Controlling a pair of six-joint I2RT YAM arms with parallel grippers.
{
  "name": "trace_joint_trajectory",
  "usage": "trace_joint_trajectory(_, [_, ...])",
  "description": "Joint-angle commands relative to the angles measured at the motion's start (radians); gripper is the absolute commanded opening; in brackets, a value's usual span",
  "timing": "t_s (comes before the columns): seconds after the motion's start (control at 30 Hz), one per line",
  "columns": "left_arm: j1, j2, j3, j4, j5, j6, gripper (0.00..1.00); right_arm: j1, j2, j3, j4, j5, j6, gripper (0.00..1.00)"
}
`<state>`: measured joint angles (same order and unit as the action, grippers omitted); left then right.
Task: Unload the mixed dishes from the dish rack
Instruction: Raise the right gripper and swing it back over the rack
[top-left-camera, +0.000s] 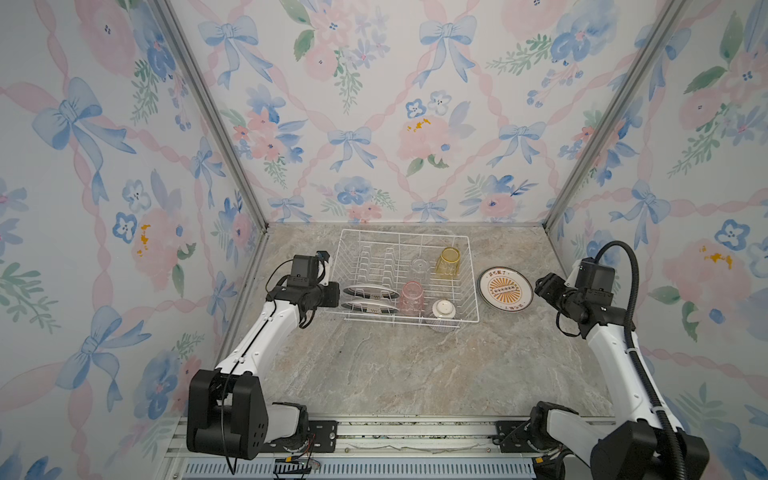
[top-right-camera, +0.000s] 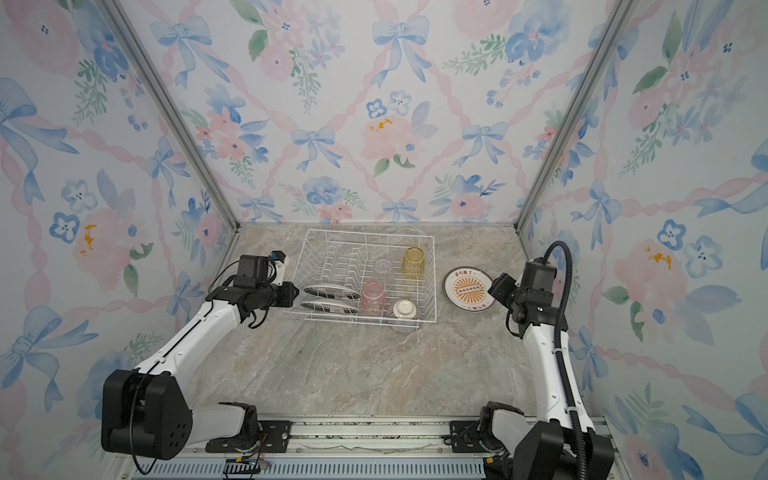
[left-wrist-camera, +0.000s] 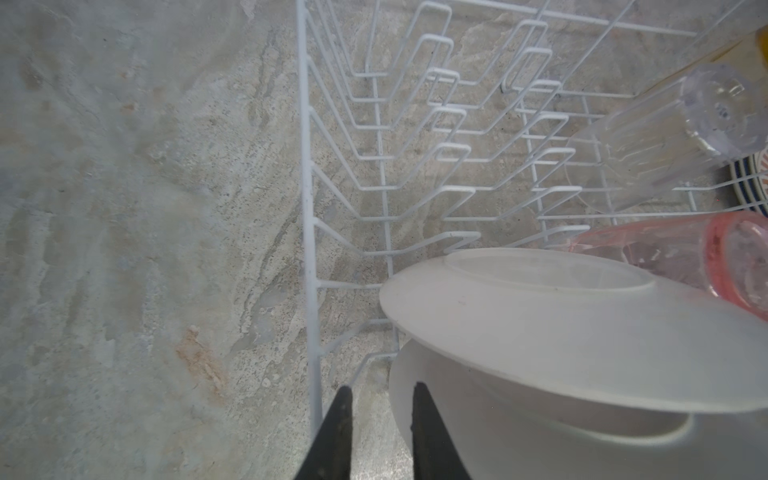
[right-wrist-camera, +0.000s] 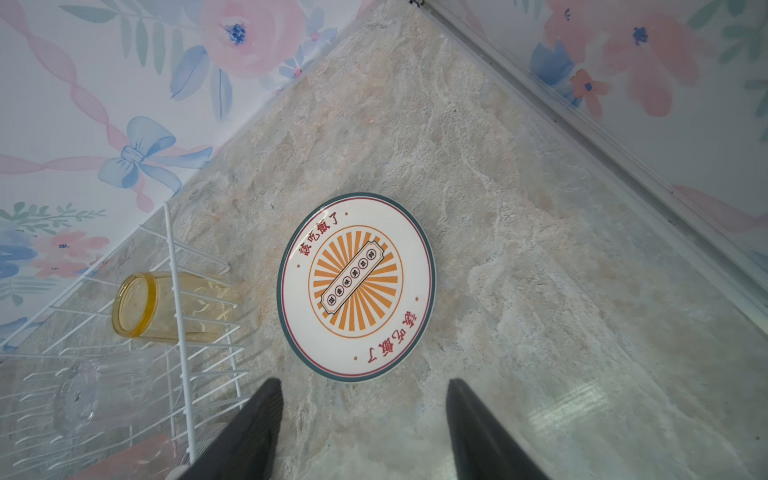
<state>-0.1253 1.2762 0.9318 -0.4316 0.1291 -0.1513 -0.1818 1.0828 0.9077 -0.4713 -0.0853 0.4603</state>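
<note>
Between floral papered walls (top-left-camera: 374, 104), a marbled tabletop (top-left-camera: 395, 365) carries the dish rack (top-left-camera: 376, 259).

A mock-kitchen robot lab booth: floral wallpaper panels (top-left-camera: 374, 62), aluminium frame posts (top-left-camera: 215, 120), stone-look tabletop (top-left-camera: 395, 365).

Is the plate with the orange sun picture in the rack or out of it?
Out. The orange-patterned plate lies flat and face up to the right of the dish rack, outside its wire wall, with no prongs holding it.
</note>
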Motion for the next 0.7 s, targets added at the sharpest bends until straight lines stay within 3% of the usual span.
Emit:
trace_joint_trajectory(0.0, [-0.005,-0.055,0.008,0.015,-0.082,-0.021,0.25,0.080,-0.010,0.058,-0.076,0.058,-0.046,0.66])
trace_joint_trajectory(0.1, [0.005,-0.044,0.003,0.013,-0.115,-0.026,0.28,0.152,0.012,0.110,-0.106,0.090,-0.066,0.66])
trace_joint_trajectory(0.33, [0.015,0.069,0.011,0.018,-0.050,-0.045,0.29,0.229,0.019,0.168,-0.116,0.086,-0.083,0.67])
trace_joint_trajectory(0.5, [0.015,0.127,0.026,0.027,-0.046,-0.044,0.27,0.313,0.044,0.237,-0.138,-0.012,-0.159,0.65])
trace_joint_trajectory(0.67, [0.015,0.144,0.027,0.027,-0.027,-0.053,0.17,0.450,0.076,0.292,-0.118,-0.136,-0.305,0.53])
